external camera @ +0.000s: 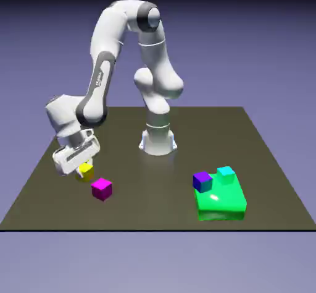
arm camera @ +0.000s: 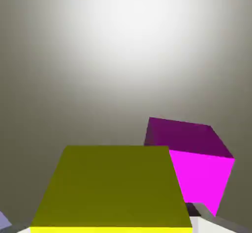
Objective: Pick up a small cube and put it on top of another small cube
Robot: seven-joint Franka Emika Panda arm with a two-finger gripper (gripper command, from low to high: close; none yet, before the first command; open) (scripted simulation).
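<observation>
The small yellow cube point(external camera: 86, 170) sits between the fingers of my gripper point(external camera: 83, 167) at the exterior view's left, just above the dark table point(external camera: 154, 180). In the hand view the yellow cube point(arm camera: 110, 188) fills the bottom and hides most of the fingertips; the gripper is shut on it. The magenta cube point(external camera: 102, 188) rests on the table close by, toward the exterior view's lower right of the hand. The hand view shows this magenta cube point(arm camera: 197, 163) just behind and to the right of the yellow one.
A bright green block point(external camera: 220, 199) lies at the exterior view's right, with a blue-violet cube point(external camera: 202, 181) and a cyan cube point(external camera: 226, 174) standing on it. The robot's base point(external camera: 158, 140) stands at the table's middle back.
</observation>
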